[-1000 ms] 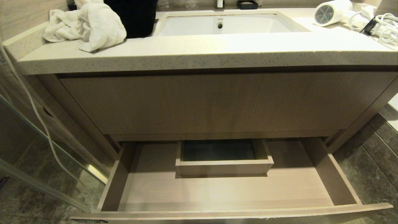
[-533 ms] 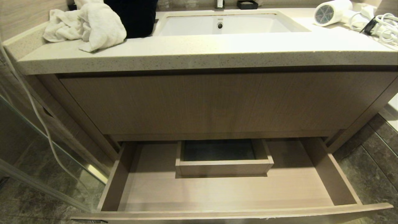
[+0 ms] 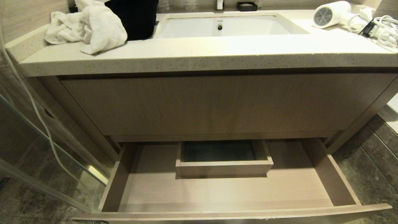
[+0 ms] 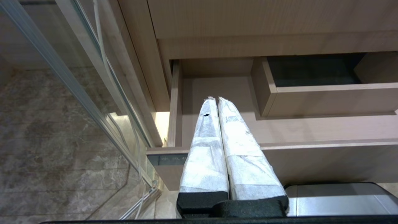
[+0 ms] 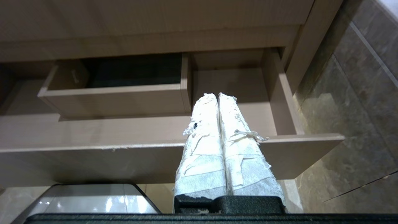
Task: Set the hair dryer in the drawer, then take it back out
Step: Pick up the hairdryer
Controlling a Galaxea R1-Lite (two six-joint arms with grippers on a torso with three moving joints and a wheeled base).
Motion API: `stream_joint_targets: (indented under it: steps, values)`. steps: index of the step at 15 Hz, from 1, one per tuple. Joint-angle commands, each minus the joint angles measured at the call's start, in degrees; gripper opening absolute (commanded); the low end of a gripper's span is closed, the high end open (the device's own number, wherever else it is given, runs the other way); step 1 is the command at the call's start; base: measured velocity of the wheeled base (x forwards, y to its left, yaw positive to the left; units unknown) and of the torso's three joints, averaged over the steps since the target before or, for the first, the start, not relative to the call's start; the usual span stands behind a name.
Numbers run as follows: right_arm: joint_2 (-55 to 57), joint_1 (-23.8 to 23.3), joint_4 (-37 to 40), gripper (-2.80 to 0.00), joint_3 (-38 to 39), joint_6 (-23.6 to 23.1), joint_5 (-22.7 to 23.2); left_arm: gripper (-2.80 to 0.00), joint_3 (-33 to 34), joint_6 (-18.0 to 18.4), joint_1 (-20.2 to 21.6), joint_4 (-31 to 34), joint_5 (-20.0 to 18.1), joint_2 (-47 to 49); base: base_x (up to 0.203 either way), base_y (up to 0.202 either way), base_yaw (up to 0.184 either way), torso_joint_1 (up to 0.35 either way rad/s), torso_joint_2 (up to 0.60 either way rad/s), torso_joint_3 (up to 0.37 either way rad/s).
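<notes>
The white hair dryer (image 3: pixel 331 13) lies on the countertop at the far right, grey grille facing me, its coiled cord (image 3: pixel 384 30) beside it. The wide light-wood drawer (image 3: pixel 230 214) under the vanity is pulled out, nothing in it but its boxed cut-out (image 3: pixel 224 168). Neither arm shows in the head view. In the left wrist view my left gripper (image 4: pixel 215 99) is shut and holds nothing, low before the drawer's (image 4: pixel 326 161) left end. In the right wrist view my right gripper (image 5: pixel 217 95) is likewise shut with nothing in it, before the drawer's (image 5: pixel 93 165) right end.
A crumpled white towel (image 3: pixel 90 28) and a black object (image 3: pixel 136 17) sit on the countertop's (image 3: pixel 199 56) left side, a white sink (image 3: pixel 224 26) in the middle. A glass shower panel (image 3: pixel 37 149) with a thin cable stands at the left. Dark stone floor (image 3: pixel 373 174) lies right.
The whole head view has shifted slightly: the countertop and its things sit a little lower in the picture. Nothing on the vanity moved, and the grippers stayed shut.
</notes>
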Motion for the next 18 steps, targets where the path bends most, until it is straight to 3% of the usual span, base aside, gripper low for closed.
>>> stream_joint_targets:
  steps: [1, 8, 18]
  values:
    - [0.01, -0.04, -0.05, -2.80, 0.09, 0.15, -0.07, -2.80, 0.00, -0.01, 0.00, -0.07, 0.04, 0.00, 0.000, 0.000, 0.000, 0.210, -0.35, -0.104]
    - [0.01, -0.04, -0.05, -2.80, 0.09, 0.24, -0.07, -2.80, 0.00, -0.01, 0.00, -0.07, 0.04, -0.07, 0.000, 0.000, 0.000, 0.162, -0.46, -0.202]
    - [0.01, 0.01, -0.05, -2.80, 0.09, 0.24, -0.07, -2.80, 0.00, -0.01, 0.00, -0.07, 0.04, 0.00, 0.000, 0.000, 0.000, 0.361, -0.52, -0.238]
